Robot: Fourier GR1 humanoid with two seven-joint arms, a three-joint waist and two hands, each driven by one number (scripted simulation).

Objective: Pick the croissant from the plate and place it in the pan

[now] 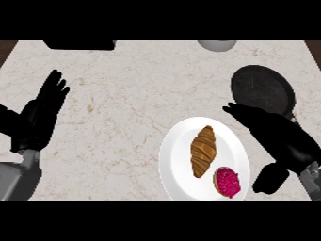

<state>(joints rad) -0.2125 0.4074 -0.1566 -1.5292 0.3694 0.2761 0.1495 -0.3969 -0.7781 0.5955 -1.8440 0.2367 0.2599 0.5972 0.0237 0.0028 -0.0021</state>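
Observation:
A golden-brown croissant lies on a white plate at the lower middle right of the counter. Beside it on the plate sits a pink-red pastry. A dark round pan rests on the counter behind and to the right of the plate. My right hand hovers just right of the plate, between plate and pan, open with fingers stretched toward the upper left and holding nothing. My left hand rests open at the left side, fingers up.
A black object stands at the counter's far edge on the left. A pale round object shows at the far edge near the middle right. Dark wood borders the marble counter at both sides.

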